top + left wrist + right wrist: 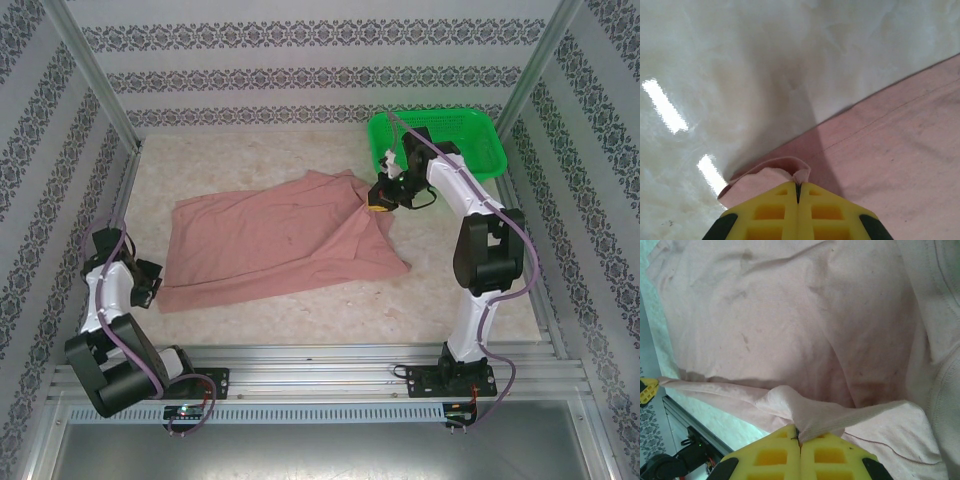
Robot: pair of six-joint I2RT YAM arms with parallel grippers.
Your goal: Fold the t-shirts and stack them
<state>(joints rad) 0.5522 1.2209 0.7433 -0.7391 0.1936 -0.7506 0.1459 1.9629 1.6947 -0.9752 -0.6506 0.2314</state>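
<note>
Salmon-pink t-shirt (pixel 270 240): soft jersey, creased, spread mid-table. The right wrist camera adds faint stains and a stitched hem.

Left gripper (pixel 798 186): yellow ribbed fingers pressed together, pinching the shirt's near-left corner into a small curl.

Right gripper (pixel 799 432): likewise nipping a raised fold at the shirt's far-right edge, just beside the green plastic mesh basket (pixel 475 142).

Table (pixel 250 165): glossy pale marble pattern, with light strips reflected in the left wrist view.

Walls (pixel 300 75): striped floral paper. Aluminium frame posts (pixel 90 75).

Left arm (pixel 103 300) folded low near its base, left pincer (pixel 798 186) closed, right arm (pixel 482 250) reaching forward, right pincer (pixel 799 432) closed
</note>
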